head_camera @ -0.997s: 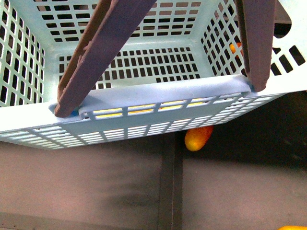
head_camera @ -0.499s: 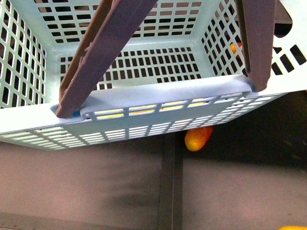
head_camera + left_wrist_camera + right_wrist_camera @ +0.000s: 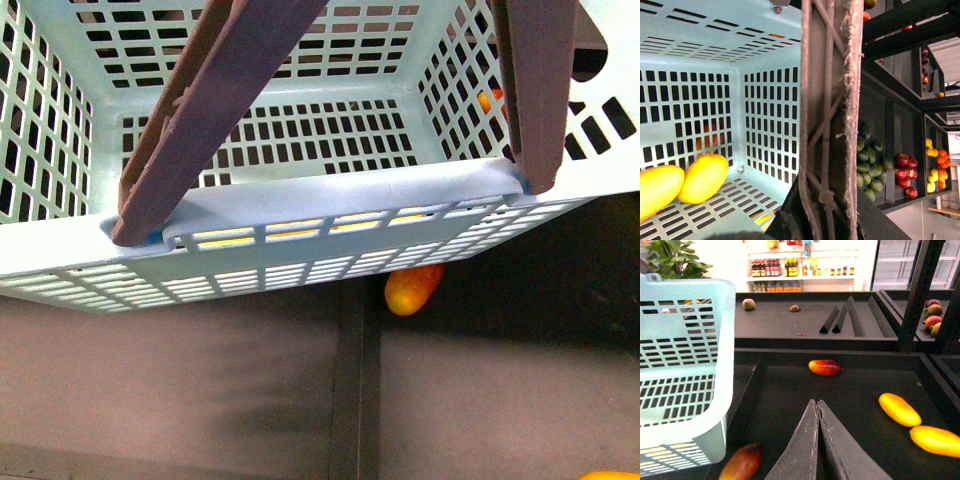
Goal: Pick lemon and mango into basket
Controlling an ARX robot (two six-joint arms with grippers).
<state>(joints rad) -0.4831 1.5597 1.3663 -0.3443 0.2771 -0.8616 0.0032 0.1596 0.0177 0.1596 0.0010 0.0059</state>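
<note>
Right pincer [image 3: 817, 407]: two dark tapered fingers [image 3: 800, 450] pressed together along their length, tips meeting, nothing held between them; seen only in the right wrist view. Left pincer: seen down the middle of the left wrist view. Only the left pincer is seen in the front view.

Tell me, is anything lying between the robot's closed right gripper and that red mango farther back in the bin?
No. In the right wrist view, only bare dark bin floor lies between the right gripper and the red mango.
</note>
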